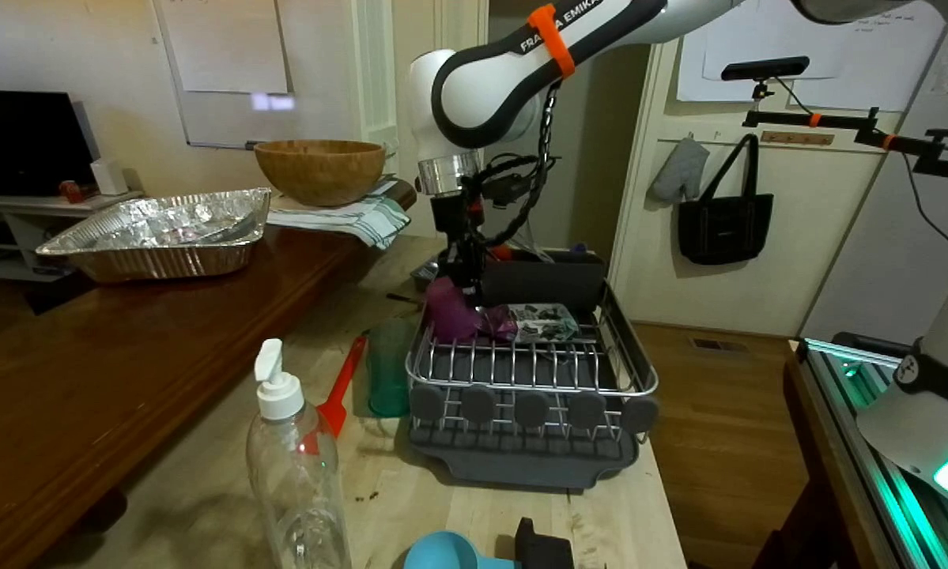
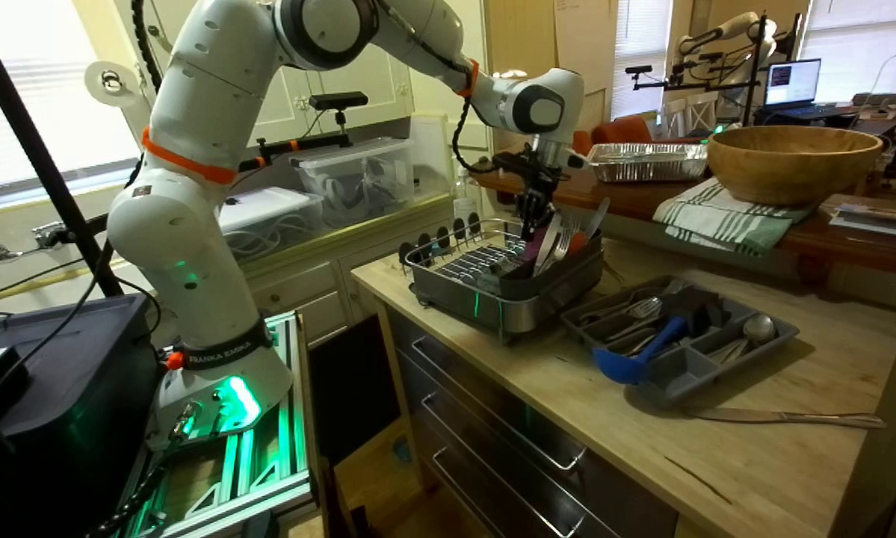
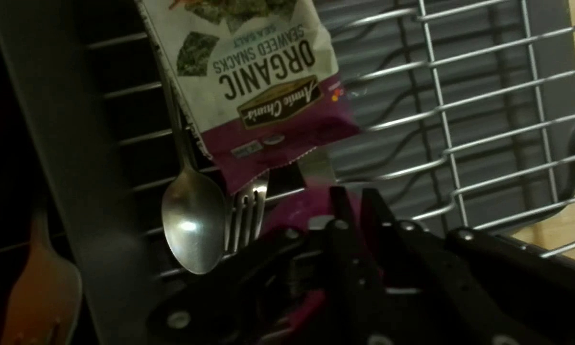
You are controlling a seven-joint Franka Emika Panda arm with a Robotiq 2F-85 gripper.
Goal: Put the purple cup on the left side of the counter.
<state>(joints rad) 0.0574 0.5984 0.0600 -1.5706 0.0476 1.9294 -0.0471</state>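
Fingers [image 3: 339, 206] of the gripper [image 3: 354, 192] are drawn nearly together with the wall of the purple cup [image 1: 451, 314] between them; a narrow strip of purple shows in the gap in the wrist view, so the gripper has the cup pinched near its fingertips. The cup sits right under the gripper, tilted, within the dish rack [image 2: 526, 310], on the side nearest the green tumbler [image 1: 389, 367]. Whether it touches the wires below cannot be made out.

Just beside the cup, a snack packet [image 3: 263, 67] lies in the rack. A spoon [image 3: 193, 220] and a fork [image 3: 247, 213] lie next to it, the fork's handle hidden under the packet. A dark holder [image 1: 543, 284] with cutlery in it stands along the end of the rack.

The rack stands on the counter [image 2: 776, 463]. The tumbler is upright just beside it, with a red utensil [image 1: 345, 379] lying between the tumbler and a clear pump bottle [image 1: 296, 474]. In an exterior view, a grey cutlery tray [image 2: 739, 368] rests near the rack, a blue ladle [image 2: 618, 366] across its edge and a knife [image 2: 791, 418] just beside it.
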